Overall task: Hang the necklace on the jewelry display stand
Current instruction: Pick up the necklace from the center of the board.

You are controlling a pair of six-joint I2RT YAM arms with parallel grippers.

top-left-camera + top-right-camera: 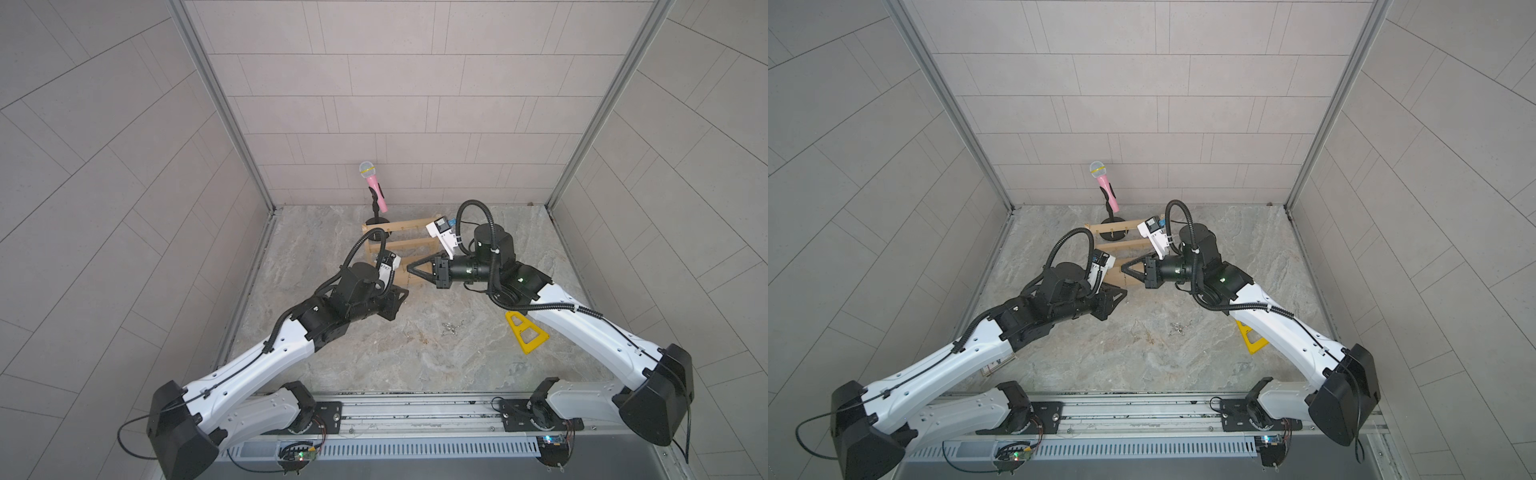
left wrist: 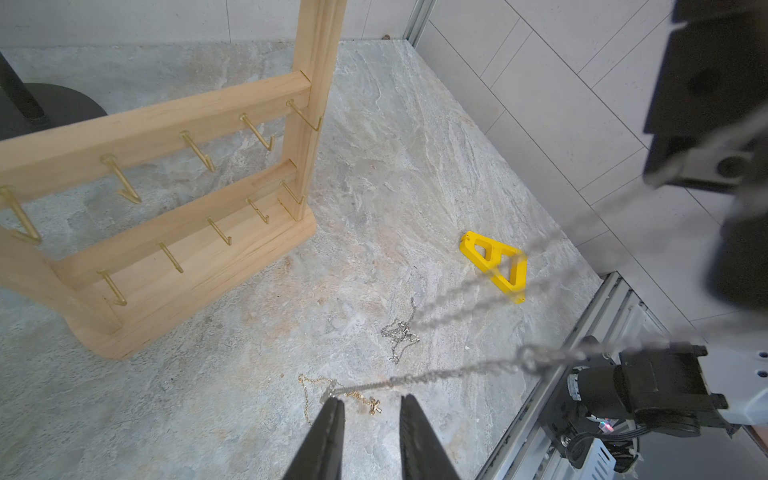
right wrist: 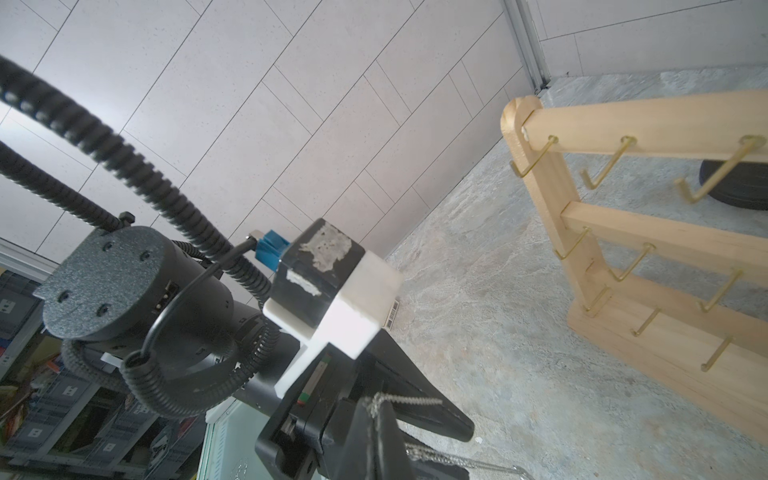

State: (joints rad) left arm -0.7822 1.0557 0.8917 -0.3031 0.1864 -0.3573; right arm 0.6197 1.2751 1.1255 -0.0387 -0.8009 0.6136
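On the grey marbled counter [image 1: 365, 365], the light natural-wood jewelry display stand [image 1: 395, 225] stood upright toward 12 o'clock. Every brass hook [image 2: 199, 153] in view was bare, so the hanging itself was left to do. At its 6 o'clock the right gripper [image 1: 412, 268] was clamped on the thin silver chain necklace [image 2: 527, 356], held off the counter. The left gripper [image 2: 370, 401] stood partly apart with the chain caught on one fingertip [image 2: 332, 405], seemingly spreading the loop for a hook.

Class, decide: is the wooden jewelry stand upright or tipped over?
Upright: the jewelry display stand sits with its flat base on the table, posts rising from it, in both wrist views.
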